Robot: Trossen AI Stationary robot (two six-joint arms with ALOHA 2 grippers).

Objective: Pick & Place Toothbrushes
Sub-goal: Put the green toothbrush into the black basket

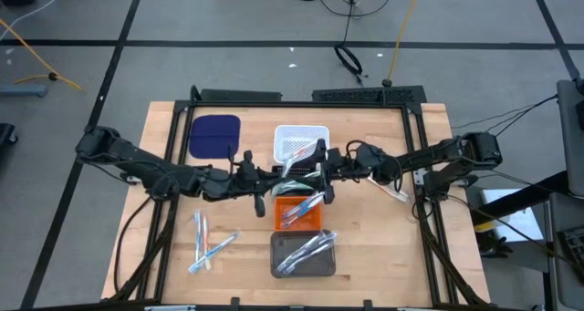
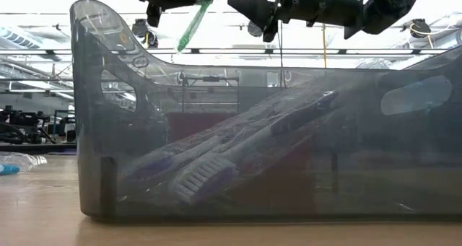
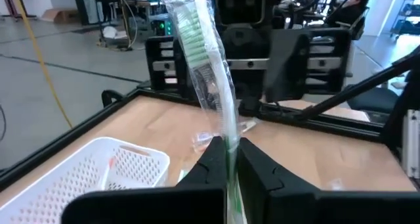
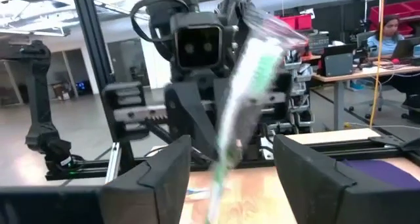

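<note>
We're holding a wrapped green toothbrush in the left gripper, fingers clamped tight on its handle, mid-air over the table centre, above the orange tray. Right gripper is facing it w/ fingers standing apart either side of the brush, not gripping.

To do this well, we're keeping the left grip firm and the brush steady & roughly upright while the right one is closing in to take it; then lowering over the right tray before letting go.

Counts: 4 trays, namely white basket, orange, grey bin, plus 1 hidden under the arms, we can't tell. Loose brushes on the left side of the table: approx 3. Dark blue pad: 1.
</note>
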